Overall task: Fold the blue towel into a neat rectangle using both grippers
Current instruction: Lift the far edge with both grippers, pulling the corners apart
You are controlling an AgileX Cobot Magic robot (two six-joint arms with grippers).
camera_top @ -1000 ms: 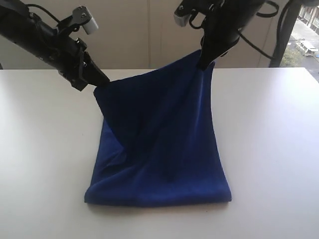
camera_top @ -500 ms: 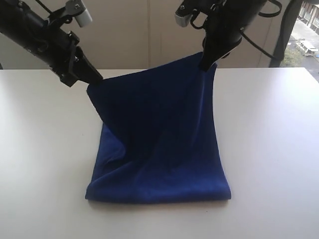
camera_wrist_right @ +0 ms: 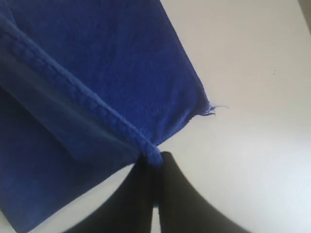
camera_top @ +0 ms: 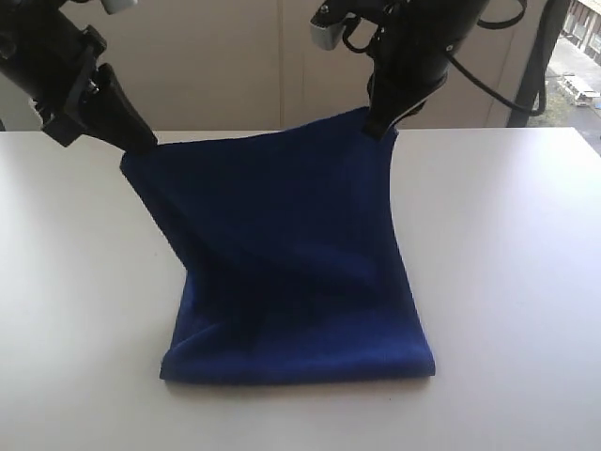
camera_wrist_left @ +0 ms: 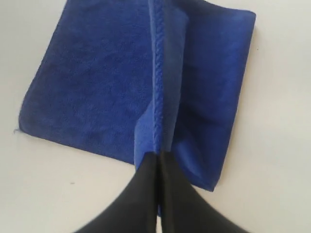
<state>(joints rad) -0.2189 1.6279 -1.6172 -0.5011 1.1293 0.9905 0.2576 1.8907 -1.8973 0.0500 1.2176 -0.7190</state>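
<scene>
The blue towel hangs stretched between both grippers above the white table, while its lower part lies doubled on the table. My left gripper is shut on the towel's upper left corner. My right gripper is shut on the upper right corner, held at about the same height. In the left wrist view the black fingers pinch the hemmed edge of the towel. The right wrist view shows the right gripper clamping the towel's hem, with a loose thread at a lower corner.
The table's back edge meets a beige wall. A window shows at the far right. Black cables loop behind the right arm.
My left gripper has pulled its corner up and to the left, and the top edge of the towel is now stretched taut. The right gripper has shifted slightly left.
</scene>
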